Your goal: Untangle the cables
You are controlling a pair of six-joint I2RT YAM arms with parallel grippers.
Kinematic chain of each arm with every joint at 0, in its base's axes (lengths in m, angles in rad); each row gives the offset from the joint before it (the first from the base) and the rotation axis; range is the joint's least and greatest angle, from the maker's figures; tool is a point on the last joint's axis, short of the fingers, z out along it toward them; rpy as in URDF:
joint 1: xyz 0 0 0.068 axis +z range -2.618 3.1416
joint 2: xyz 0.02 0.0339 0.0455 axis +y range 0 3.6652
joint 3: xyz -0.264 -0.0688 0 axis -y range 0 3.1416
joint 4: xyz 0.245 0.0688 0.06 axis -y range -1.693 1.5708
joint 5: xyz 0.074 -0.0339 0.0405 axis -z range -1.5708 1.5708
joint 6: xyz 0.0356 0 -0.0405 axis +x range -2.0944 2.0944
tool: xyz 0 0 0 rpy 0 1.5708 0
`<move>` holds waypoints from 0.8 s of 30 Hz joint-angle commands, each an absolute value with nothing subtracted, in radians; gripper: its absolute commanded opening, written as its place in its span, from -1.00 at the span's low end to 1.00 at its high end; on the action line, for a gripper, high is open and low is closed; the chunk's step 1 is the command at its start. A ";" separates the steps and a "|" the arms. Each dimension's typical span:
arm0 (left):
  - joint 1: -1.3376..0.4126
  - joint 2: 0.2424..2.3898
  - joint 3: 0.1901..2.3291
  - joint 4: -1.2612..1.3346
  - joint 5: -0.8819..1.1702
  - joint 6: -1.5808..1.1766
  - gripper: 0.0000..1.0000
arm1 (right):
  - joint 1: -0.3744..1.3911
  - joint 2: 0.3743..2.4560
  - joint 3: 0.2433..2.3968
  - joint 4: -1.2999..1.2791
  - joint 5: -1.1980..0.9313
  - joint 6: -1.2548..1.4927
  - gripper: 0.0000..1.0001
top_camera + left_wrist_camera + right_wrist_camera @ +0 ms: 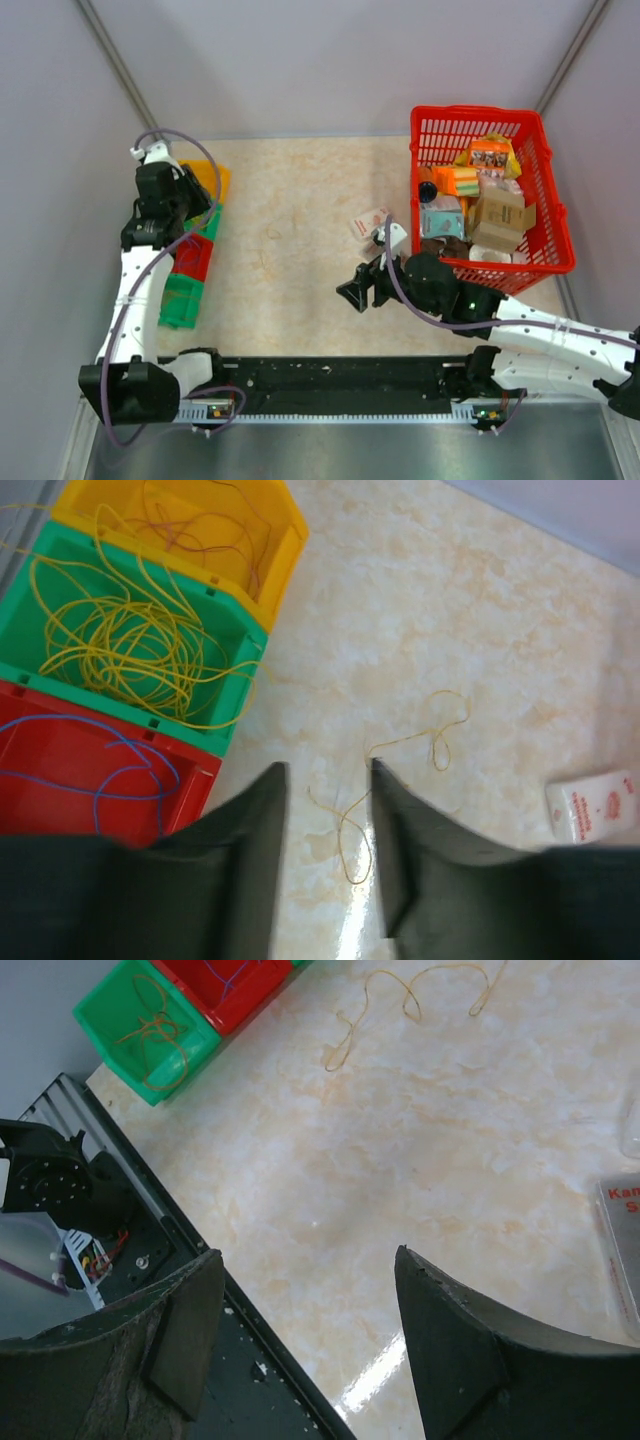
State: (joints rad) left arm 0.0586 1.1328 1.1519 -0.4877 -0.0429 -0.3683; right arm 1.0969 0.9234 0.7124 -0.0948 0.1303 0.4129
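One loose thin yellow-orange cable lies in loops on the beige table; in the right wrist view this cable is far ahead. More cables sit in bins: a yellow tangle in the green bin, reddish strands in the yellow bin, a blue strand in the red bin. My left gripper hangs high beside the bins, open, with nothing between its fingers; the right finger hides part of the loose cable. My right gripper is open and empty over the table near the front rail.
A row of small bins runs along the left: yellow bin, green bin, red bin, green bin. A red basket full of packets stands at the right. A white packet lies beside it. The black rail borders the front.
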 commanded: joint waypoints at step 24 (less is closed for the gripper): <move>-0.172 1.756 1.189 -0.460 0.040 -0.778 0.90 | 1.104 0.765 0.670 -0.186 0.181 0.445 0.39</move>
